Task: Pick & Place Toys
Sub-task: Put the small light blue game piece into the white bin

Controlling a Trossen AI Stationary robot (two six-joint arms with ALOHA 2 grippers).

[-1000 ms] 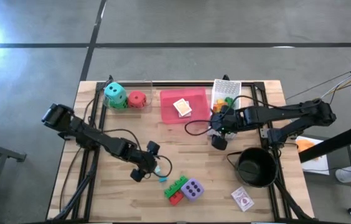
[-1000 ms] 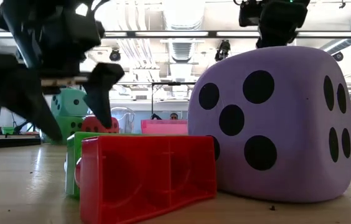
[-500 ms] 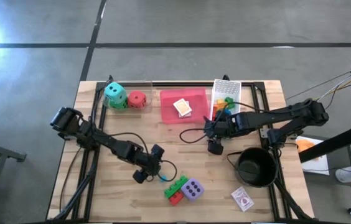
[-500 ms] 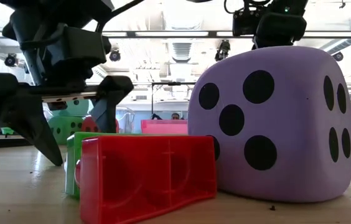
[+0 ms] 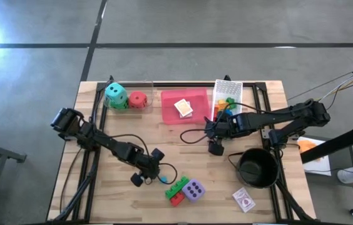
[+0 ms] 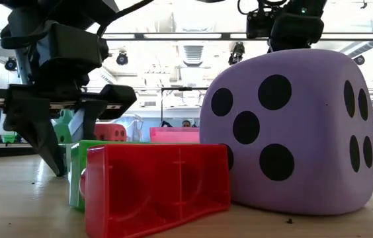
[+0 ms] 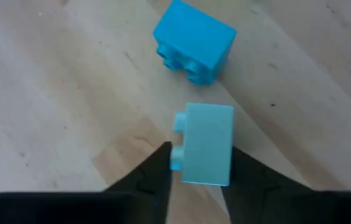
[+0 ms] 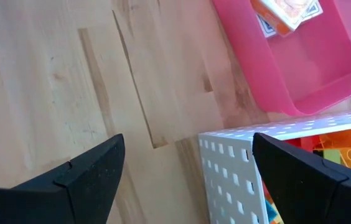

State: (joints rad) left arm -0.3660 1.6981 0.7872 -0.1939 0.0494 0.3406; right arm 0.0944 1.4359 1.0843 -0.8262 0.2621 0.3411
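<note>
The left gripper (image 7: 197, 163) is pinching a light blue brick (image 7: 207, 144) between nearly closed fingers, the right gripper (image 8: 185, 163) is hanging wide open and empty, and the purple die (image 5: 194, 190) (with several bricks) is lying unsorted.

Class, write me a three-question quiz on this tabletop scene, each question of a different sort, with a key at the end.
1. True or false: the left gripper has a light blue brick between its fingers.
2. Multiple choice: the card pack near the table's far edge lies in A) the black pot, B) the pink tray, C) the white mesh basket.
3. Fill in: beside the purple die lie a green brick and a ___ brick.

Key: 1 true; 2 B; 3 red.
</note>
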